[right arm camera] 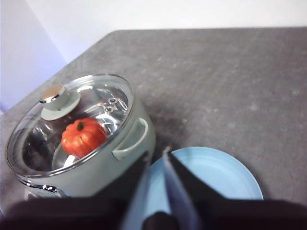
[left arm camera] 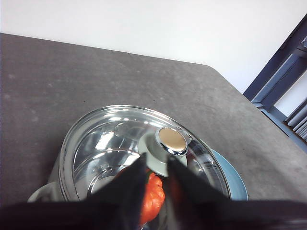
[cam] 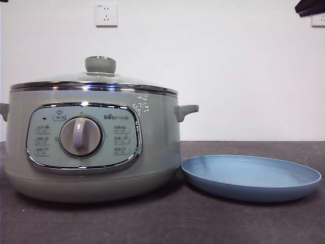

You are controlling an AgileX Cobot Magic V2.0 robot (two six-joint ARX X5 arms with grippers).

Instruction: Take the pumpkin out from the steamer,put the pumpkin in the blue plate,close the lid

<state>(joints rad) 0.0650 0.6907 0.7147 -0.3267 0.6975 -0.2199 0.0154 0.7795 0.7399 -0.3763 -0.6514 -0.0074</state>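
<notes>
Currently, the large round sage-green electric steamer (cam: 94,147) is being kept on the left of the dark grey table (cam: 167,223), its domed glass lid (cam: 94,81) with the green knob (cam: 100,64) seated on the rim. The small orange-red ribbed pumpkin (right arm camera: 83,136) is being held inside the pot, seen through the glass. The wide light-blue plate (cam: 251,178) is lying bare just right of the steamer. The left gripper (left arm camera: 156,179) is being held above the lid, jaws slightly apart, gripping nothing. The right gripper (right arm camera: 156,158) is being held above the plate's near-left edge, jaws narrowly apart, likewise unladen.
</notes>
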